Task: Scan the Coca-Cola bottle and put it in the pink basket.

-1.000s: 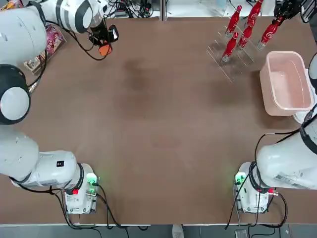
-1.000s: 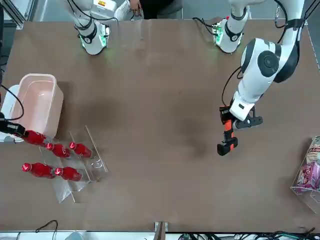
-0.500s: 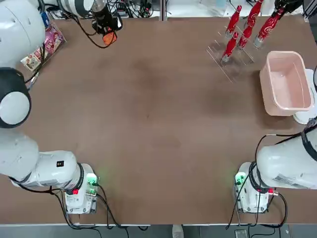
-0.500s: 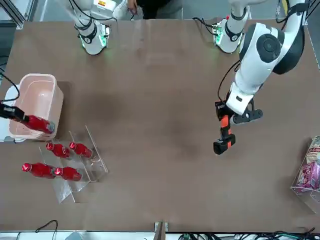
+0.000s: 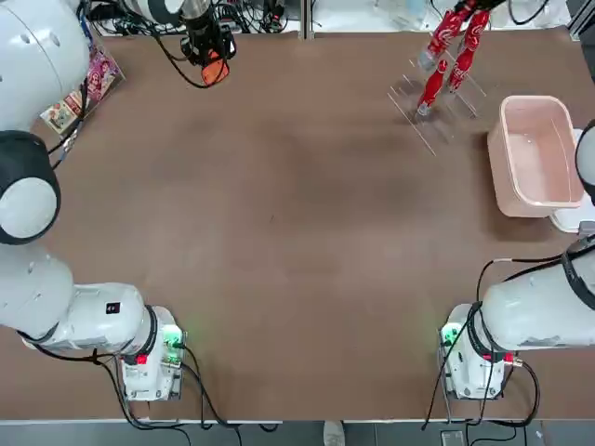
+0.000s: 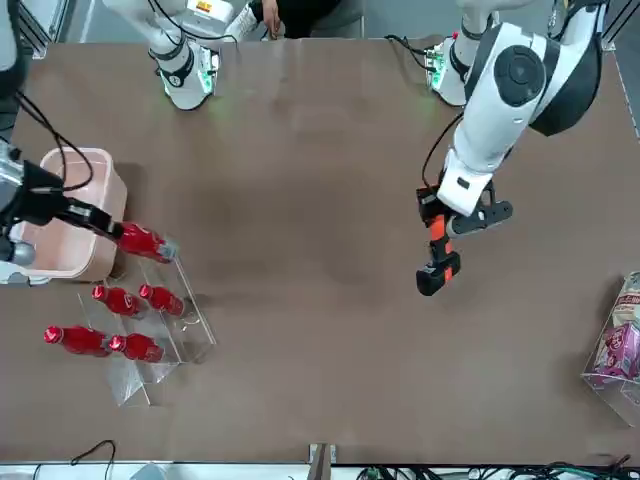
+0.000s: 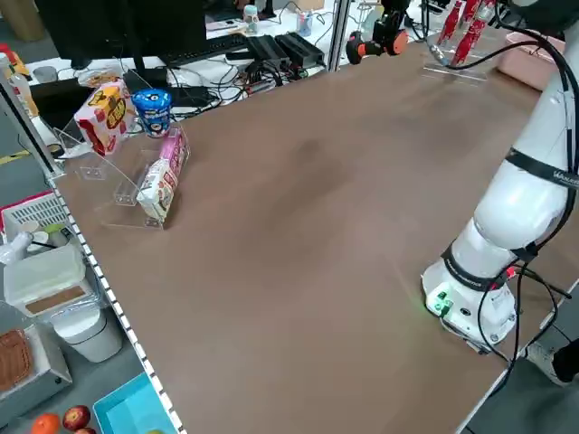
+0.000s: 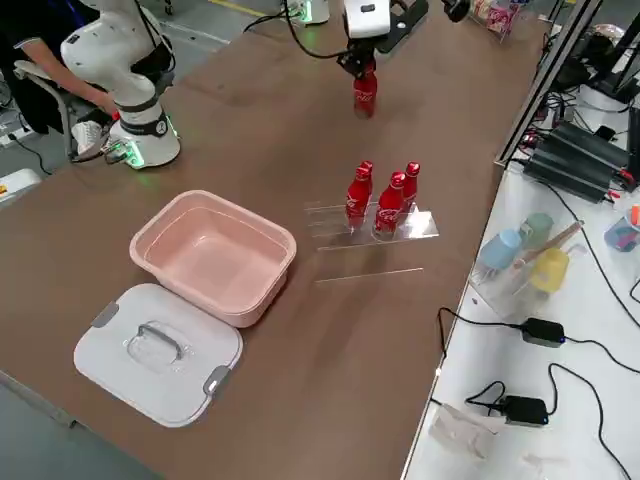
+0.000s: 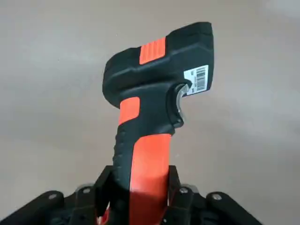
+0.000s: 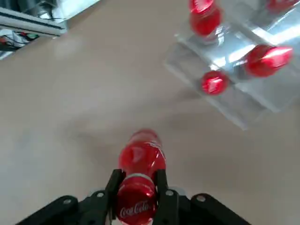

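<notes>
Fingers of the right gripper (image 10: 138,187) clamp the Coca-Cola bottle (image 6: 143,242) beside the pink basket (image 6: 72,178); left gripper (image 9: 140,197) fingers grip a scanner (image 6: 437,256).

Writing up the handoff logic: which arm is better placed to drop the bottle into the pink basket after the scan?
Right: its gripper holds the Coca-Cola bottle beside the pink basket; the left gripper holds the scanner.

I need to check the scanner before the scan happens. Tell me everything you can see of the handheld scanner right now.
The scanner is a pistol-shaped handheld unit, seemingly plastic, black with orange on the handle and an orange ribbed patch on the head. A white barcode sticker sits on the head's side, beside the trigger. The left gripper is shut on its handle and holds it in the air above the brown table, head pointing downward. Nothing else touches it.
</notes>
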